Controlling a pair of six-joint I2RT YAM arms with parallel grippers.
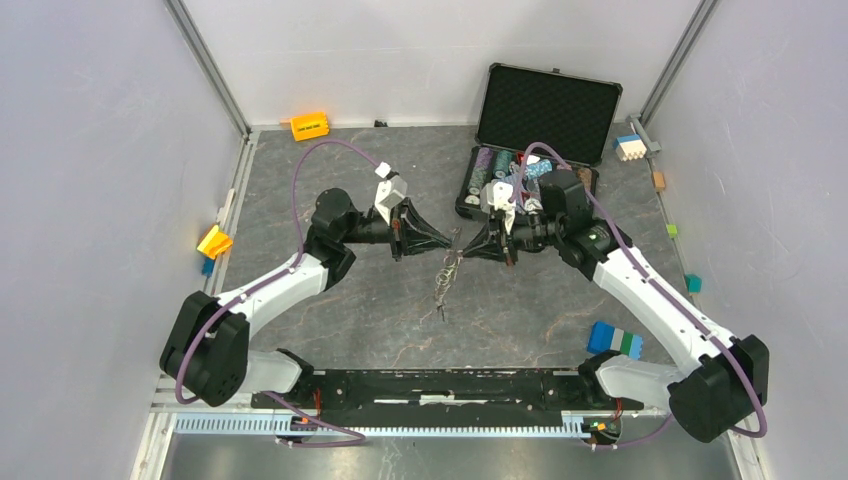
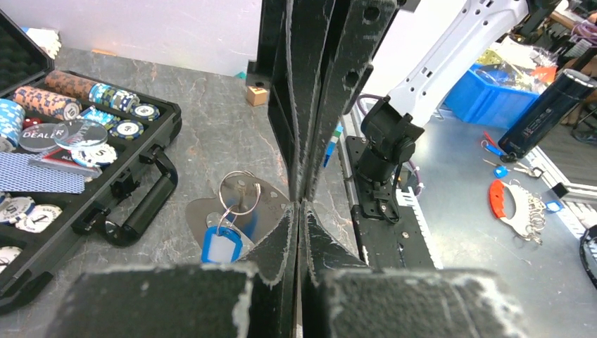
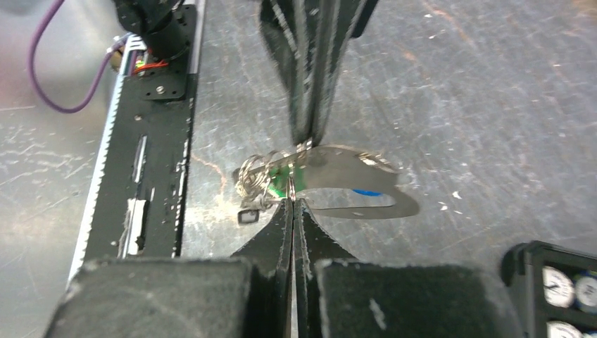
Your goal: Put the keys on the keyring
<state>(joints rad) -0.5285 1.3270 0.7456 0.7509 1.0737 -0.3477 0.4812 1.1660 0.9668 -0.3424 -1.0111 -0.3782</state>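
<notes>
Arms meet nose to nose mid-table. Left gripper [image 2: 299, 211], coming in from 9 o'clock, is pressed together on the rim of the keyring [image 3: 345, 165], probably to steady it. Chain [image 1: 447, 280] dangles toward 6. Right gripper [image 3: 293, 204], from 3 o'clock, looks clamped on a small thin metal piece beside the green tag [image 3: 285, 182]. Can't pick out any keys tbh. Chip case [image 1: 545, 105] sits at 1 o'clock.

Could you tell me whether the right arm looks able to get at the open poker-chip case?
Probably not freely: the case sits close behind it, unobstructed, but the right pincer is shut on a small thin metal piece by the keyring, which the left pincer grips.
</notes>
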